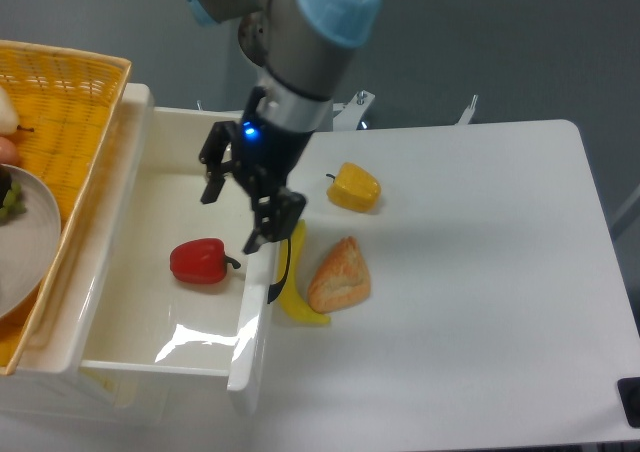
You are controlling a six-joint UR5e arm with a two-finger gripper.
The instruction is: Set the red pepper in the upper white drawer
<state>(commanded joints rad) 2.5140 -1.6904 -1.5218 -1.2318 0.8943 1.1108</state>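
Observation:
The red pepper (199,261) lies on its side on the floor of the upper white drawer (140,347), its dark stem pointing right. The drawer is pulled open, with its dark curved handle (283,269) on the right front wall. My gripper (232,215) hangs above the drawer's right part, up and to the right of the pepper. Its jaws are open and hold nothing; it does not touch the pepper.
A yellow pepper (354,187), a banana (297,292) and a piece of bread (341,276) lie on the white table right of the drawer. A yellow wicker basket (70,82) with a plate (25,242) stands at the left.

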